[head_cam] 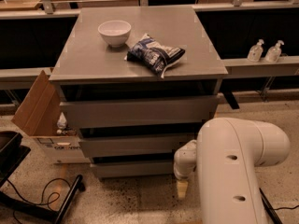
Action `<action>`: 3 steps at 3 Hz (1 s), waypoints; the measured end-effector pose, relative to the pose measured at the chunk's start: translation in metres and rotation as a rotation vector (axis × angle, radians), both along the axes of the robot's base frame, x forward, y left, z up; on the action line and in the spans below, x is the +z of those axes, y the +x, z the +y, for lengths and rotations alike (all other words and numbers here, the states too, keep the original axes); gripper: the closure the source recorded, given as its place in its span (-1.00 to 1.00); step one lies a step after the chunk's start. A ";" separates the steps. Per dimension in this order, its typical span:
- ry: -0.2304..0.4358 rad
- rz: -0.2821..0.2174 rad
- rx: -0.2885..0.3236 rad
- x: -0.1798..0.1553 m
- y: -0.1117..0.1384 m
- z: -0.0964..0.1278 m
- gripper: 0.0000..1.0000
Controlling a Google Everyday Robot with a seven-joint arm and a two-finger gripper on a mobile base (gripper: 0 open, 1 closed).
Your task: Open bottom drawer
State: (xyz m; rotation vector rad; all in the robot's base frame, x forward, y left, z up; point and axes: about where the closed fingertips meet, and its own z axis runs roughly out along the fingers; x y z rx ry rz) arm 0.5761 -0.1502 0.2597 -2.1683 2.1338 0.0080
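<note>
The gripper [182,189] hangs low near the floor, just beside the right end of the bottom drawer [133,168], the lowest of three grey fronts. Whether the gripper is open or closed cannot be told.

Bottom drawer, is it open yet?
Not yet. Done: the hand is down low, by the right end of the bottom drawer. Happening now: lining up with it. Left: gripping the drawer front and pulling it out; it looks shut.
</note>
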 end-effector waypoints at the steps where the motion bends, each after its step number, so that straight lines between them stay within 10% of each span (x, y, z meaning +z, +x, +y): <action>1: 0.000 0.000 0.000 0.000 0.000 0.000 -1.00; 3: 0.081 -0.142 0.018 -0.028 0.027 0.010 -1.00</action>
